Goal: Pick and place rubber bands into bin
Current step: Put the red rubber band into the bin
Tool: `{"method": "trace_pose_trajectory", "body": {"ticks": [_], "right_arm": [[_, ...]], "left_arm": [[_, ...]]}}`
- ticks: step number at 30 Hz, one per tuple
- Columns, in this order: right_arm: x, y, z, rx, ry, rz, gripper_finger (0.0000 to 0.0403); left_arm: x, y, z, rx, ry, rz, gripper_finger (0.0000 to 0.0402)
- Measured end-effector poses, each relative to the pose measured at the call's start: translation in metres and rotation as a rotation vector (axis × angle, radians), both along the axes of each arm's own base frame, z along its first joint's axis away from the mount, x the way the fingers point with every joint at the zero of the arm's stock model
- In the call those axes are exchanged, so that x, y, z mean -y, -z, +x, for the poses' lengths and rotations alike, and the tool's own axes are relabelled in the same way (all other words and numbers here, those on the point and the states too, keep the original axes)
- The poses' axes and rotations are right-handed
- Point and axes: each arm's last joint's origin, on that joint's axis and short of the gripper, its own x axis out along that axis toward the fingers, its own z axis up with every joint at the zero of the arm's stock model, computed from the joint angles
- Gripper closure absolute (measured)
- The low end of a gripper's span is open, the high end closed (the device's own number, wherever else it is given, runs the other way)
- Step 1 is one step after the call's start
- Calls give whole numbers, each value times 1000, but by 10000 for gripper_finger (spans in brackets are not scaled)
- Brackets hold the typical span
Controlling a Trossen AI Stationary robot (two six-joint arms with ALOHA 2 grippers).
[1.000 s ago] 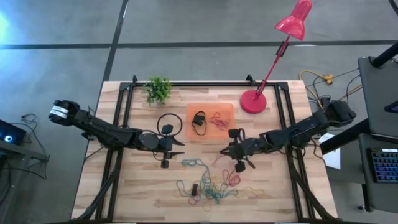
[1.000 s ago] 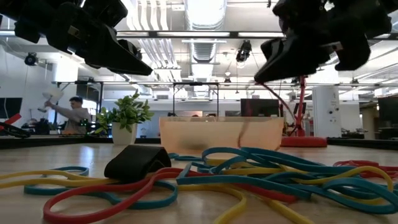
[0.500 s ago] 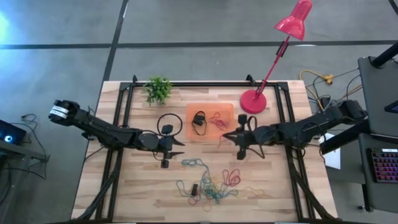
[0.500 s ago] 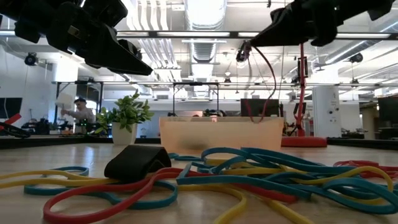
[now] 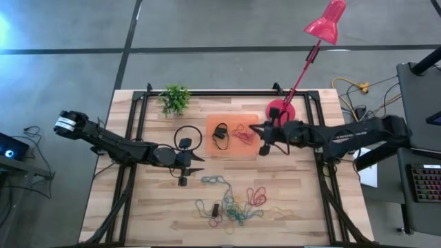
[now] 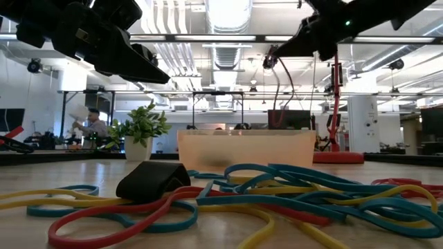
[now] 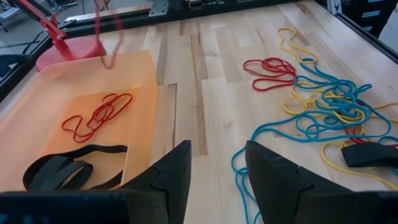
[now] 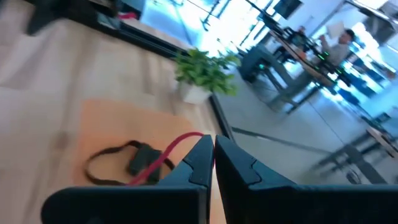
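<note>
Red band carried to the bin

Red band (image 6: 280, 90) now hangs from the right gripper (image 5: 262, 146), whose fingers are pinched tight on it at the bin's (image 5: 211, 153) lamp-side edge. A second ago that gripper was low beside the pile (image 5: 231, 204), just short of the bin; it has since lifted and swung across. Release looks like the next step. The left gripper (image 5: 200, 161) has not moved: it waits with fingers parted, holding nothing, on the bin's opposite side. Inside the bin lie a red and a black band.
</note>
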Motion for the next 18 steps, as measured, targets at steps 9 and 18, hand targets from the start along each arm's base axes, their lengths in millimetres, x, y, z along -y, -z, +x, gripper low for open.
{"method": "trace_pose_trajectory", "body": {"ticks": [9, 18], "right_arm": [[38, 0, -4, 25, 75, 55, 395], [57, 2, -9, 50, 94, 138, 395]], "left_arm": [[0, 0, 0, 0, 1, 1, 265], [0, 0, 0, 0, 1, 0, 265]]}}
